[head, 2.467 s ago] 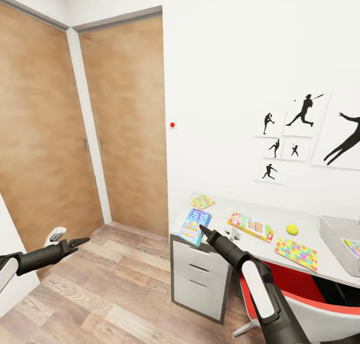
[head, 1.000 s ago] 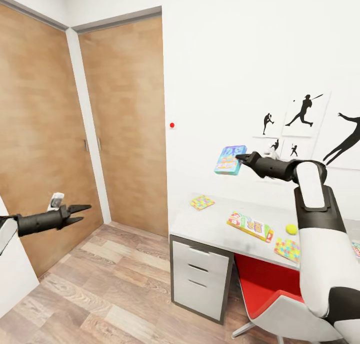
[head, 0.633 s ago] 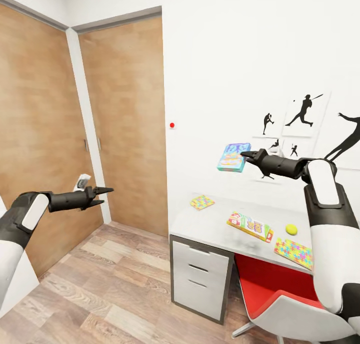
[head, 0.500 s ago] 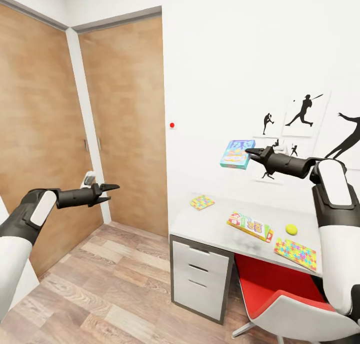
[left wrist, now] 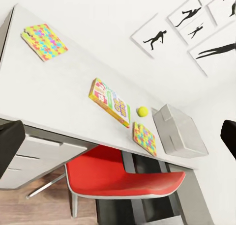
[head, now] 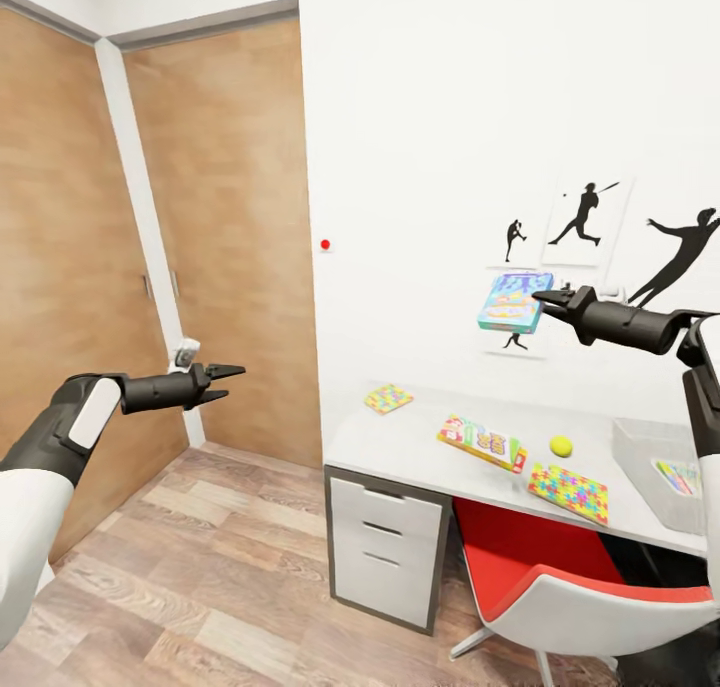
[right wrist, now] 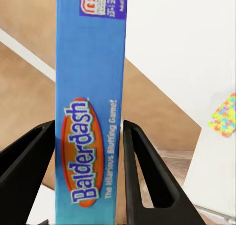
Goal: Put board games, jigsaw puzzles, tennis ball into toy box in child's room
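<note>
The right gripper (head: pixel 543 297) pinches the blue board game (head: pixel 514 302) by one edge, high over the counter (head: pixel 420 454) in open air, its face toward the robot, long axis upright. The left gripper (head: pixel 228 383) hangs wide open over bare floor (head: pixel 200 587).

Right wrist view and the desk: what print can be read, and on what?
"Balderdash" on the spine of the blue board game, which the right gripper holds.
"The Hilarious Bluffing Game" beside it, on the same spine.
Purple patch at the spine's end: a logo and small print, too blurred to read.
The flat game box on the table: lettering too small to read.
</note>
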`<state>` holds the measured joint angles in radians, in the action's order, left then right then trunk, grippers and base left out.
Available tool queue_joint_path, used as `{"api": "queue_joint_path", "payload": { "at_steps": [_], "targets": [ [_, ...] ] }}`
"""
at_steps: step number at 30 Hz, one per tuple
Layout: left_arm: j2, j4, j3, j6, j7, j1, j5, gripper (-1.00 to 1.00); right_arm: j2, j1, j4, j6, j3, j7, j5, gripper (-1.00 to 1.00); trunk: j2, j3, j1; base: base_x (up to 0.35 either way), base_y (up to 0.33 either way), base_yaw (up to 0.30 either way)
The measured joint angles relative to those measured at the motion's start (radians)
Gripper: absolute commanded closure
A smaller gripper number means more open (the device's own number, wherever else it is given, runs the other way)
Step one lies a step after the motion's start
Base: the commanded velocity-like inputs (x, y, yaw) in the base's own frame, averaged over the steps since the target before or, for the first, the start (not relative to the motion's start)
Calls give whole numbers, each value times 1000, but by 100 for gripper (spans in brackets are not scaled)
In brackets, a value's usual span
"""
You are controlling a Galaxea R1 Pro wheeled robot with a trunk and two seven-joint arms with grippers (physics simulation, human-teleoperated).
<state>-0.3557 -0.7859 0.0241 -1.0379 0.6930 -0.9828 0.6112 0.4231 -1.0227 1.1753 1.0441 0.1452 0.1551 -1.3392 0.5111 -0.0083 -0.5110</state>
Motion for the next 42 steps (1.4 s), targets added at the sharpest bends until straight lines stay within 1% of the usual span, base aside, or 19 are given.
{"api": "queue_joint_path", "payload": {
  "at_steps": [6, 10, 13, 18, 21, 24, 33, 42],
  "targets": [
    [4, -1, 0, 0, 0, 0, 0, -100, 34, -1, -3, 0, 0, 0, -2, 100, -1, -7, 0, 0, 0, -160],
    [4, -2, 0, 0, 1, -1, 0, -100, 63, -5, -30, 0, 2, 0, -1, 100, -1, -12, 0, 0, 0, -161],
    [4, -2, 0, 0, 1, -1, 0, -100, 76, -7, -46, 0, 2, 0, 1, 100, -1, -16, 0, 0, 0, -161],
    [4, -2, 0, 0, 1, -2, 0, -100, 83, -11, -55, 0, 3, 13, -1, 100, -1, -23, 0, 0, 0, -161],
    [4, -2, 0, 0, 2, -2, 0, -100, 85, -12, -57, 0, 4, 52, 1, 100, -1, -27, 0, 0, 0, -161],
    [4, -2, 0, 0, 6, -3, 0, -100, 86, -13, -56, 0, 4, 72, -2, 100, -1, -31, 0, 0, 0, -161],
    [1, -2, 0, 0, 15, -3, 3, -100, 86, -13, -57, 0, 3, 81, -4, 100, -1, -43, 0, 0, 0, -161],
    [0, -2, 1, 0, 17, -3, 8, -100, 86, -13, -65, 0, -23, 81, -5, 100, -1, -56, 0, 0, 0, -161]
  ]
}}
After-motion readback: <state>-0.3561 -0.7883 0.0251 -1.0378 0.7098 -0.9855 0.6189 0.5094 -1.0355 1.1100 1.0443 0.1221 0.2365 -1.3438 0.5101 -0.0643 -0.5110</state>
